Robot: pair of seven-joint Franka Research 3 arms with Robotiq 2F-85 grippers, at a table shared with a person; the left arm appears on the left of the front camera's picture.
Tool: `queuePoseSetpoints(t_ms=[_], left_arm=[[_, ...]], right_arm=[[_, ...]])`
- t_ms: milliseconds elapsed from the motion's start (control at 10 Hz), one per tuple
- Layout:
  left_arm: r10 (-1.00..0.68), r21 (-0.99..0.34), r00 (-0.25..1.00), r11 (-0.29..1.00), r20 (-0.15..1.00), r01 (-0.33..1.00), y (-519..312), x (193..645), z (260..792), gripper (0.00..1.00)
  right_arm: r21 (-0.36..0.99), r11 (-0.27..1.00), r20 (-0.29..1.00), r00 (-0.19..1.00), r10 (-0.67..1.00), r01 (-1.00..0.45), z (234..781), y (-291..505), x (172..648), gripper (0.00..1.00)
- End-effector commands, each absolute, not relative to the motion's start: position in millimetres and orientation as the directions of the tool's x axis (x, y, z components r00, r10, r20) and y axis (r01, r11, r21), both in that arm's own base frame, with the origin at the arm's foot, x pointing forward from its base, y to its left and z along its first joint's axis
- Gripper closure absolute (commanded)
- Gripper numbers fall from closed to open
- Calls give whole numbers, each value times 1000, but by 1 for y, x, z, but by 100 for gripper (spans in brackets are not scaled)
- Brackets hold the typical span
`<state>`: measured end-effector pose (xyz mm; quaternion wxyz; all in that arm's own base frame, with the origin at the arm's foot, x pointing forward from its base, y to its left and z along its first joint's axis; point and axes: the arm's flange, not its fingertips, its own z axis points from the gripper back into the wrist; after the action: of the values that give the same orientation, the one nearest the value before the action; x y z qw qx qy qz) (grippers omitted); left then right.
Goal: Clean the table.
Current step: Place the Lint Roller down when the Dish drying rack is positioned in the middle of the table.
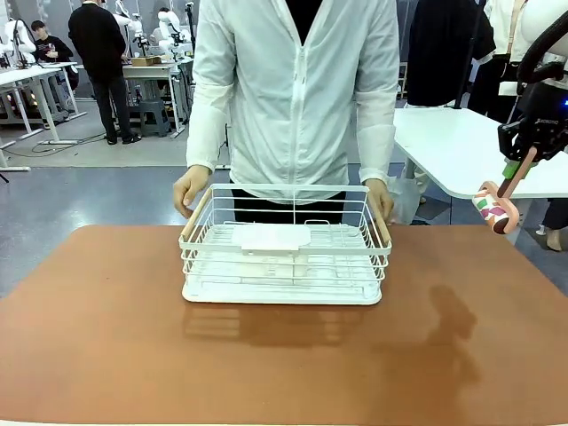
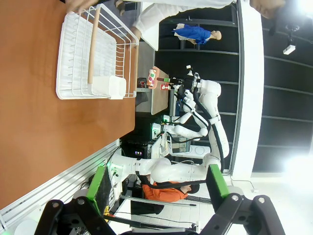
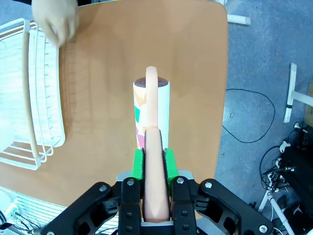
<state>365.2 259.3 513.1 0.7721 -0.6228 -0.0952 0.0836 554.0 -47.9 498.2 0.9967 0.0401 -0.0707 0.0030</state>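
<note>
The reddish-brown table (image 1: 106, 337) carries a white wire rack (image 1: 284, 257) at its far middle. A person behind it holds the rack's two ends with both hands (image 1: 189, 189). High above the table's far right corner, my right gripper (image 1: 519, 164) is shut on the pink handle of a lint roller (image 1: 495, 206) whose patterned roll hangs below it. In the right wrist view the green pads (image 3: 138, 164) clamp the handle, and the roller (image 3: 152, 110) points out over the table (image 3: 195, 73). My left gripper (image 2: 159, 186) is open and holds nothing, off the table's edge (image 2: 29, 112).
A smaller white table (image 1: 453, 146) stands behind the right corner. Cables (image 3: 249, 117) lie on the floor beside the table's edge. The near half of the brown top is bare, with the arm's shadow (image 1: 453, 319) on it.
</note>
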Motion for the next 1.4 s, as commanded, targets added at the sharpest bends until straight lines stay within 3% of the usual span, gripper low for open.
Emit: queuePoseSetpoints(t_ms=[0, 1300], left_arm=[[250, -979, 967, 205, 44, -9, 260, 363, 515, 0], [250, -979, 967, 205, 44, -9, 260, 363, 515, 0]], right_arm=[[69, 998, 143, 990, -7, -3, 503, -48, 551, 79], [69, 998, 143, 990, -7, -3, 503, -48, 551, 79]])
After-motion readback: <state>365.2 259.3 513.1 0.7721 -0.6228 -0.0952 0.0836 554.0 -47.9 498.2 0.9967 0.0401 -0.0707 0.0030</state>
